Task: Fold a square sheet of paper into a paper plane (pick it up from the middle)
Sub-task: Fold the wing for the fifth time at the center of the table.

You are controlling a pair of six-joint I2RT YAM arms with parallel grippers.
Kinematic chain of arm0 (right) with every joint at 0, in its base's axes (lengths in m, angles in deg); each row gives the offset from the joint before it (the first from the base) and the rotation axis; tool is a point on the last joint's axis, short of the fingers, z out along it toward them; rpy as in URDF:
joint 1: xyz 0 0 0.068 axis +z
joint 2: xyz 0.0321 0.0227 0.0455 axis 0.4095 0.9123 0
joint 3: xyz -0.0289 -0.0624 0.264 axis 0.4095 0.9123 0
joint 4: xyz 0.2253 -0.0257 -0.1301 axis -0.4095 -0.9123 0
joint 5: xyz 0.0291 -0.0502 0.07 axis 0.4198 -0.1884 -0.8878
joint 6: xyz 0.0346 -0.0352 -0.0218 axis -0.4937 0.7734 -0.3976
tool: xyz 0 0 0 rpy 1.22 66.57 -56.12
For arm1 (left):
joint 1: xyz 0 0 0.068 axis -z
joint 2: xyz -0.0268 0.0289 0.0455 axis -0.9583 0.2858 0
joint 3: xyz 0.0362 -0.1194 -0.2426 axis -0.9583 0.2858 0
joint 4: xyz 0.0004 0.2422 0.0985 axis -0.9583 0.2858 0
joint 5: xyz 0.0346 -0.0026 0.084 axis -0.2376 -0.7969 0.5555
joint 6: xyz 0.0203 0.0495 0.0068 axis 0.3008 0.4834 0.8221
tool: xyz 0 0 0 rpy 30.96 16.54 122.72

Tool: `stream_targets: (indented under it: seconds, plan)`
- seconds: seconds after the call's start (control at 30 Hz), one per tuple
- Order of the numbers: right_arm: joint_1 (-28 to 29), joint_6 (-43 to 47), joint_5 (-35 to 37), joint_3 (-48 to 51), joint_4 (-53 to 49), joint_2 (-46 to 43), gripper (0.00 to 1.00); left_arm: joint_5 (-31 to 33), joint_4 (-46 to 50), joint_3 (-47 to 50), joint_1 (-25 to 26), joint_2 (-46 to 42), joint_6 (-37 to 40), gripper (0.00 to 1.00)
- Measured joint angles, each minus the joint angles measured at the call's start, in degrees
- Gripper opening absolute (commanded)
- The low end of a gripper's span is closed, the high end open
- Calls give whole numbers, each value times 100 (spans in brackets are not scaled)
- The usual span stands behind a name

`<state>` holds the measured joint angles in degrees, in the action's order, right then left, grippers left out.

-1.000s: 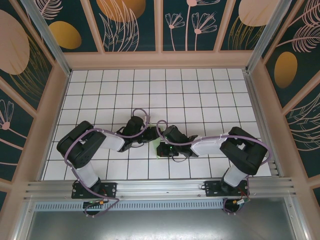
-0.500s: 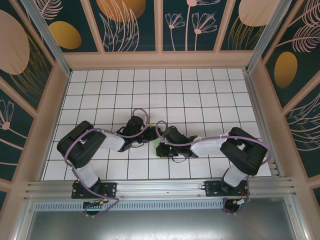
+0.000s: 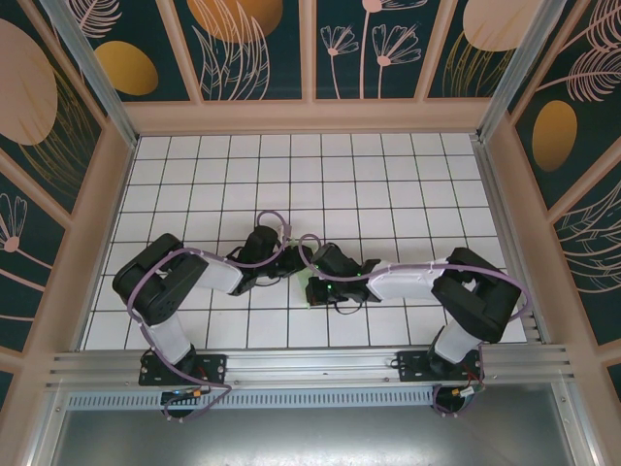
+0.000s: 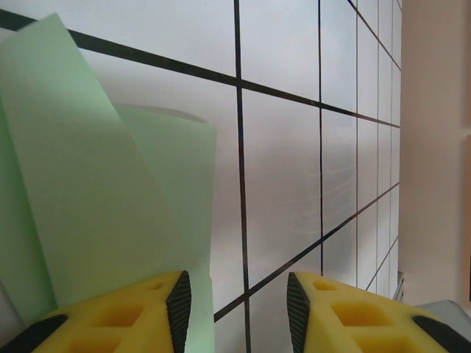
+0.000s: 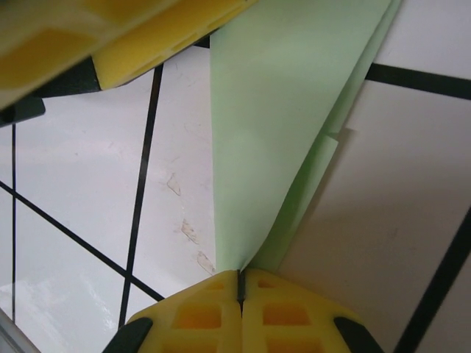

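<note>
- Noted right gripper (image 5: 239, 283) pressed fully together on the narrow end of the sheet of paper (image 5: 287, 110). Folded layers fanning out from the pinch, widening away from the fingers.
- Noted left gripper (image 4: 237, 309) part-way open, with bare white table (image 4: 316, 184) visible through the gap. Nothing clamped there.
- From above, found both grippers nose to nose about mid-table, in the near half. Left gripper just left of the right one and slightly farther back.
- Paper tucked between and beneath the two, mostly covered in the overhead view. Hard to make out more than a sliver of green from up there.
- Key relation, from the left wrist view: paper off to one side of the gap, passing under one finger (image 4: 147, 316). Loose flap curling up off the table, its edge just reaching into the gap. Not centred between the jaws.
- Long axis judged to run from the right gripper's pinch out toward the left gripper's finger (image 5: 125, 37). That finger close by the wide end; cannot tell whether touching or just clear.
- Reckon the right gripper to be serving as anchor and the left as the nearer one to the loose flap.
- Any coming re-grip likely for the right gripper, after opening to let go of the narrow end.
- Thin paper on a single pinch point, so likely to swivel or crumple under a hard sideways tug.
</note>
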<state>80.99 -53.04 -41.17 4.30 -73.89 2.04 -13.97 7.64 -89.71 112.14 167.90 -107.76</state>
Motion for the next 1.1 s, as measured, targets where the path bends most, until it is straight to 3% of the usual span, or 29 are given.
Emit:
stream_targets:
  seconds: [0.33,0.63,1.1]
  plan:
    - [-61,-31,-133,79,-50,-208,13,79,-313,122,0,42,-400,41]
    - [-63,-509,-267,525,428,-365,6,168,-396,164,2,42,-529,41]
    - [151,-378,-79,146,31,-61,9,199,-391,164,4,39,-549,41]
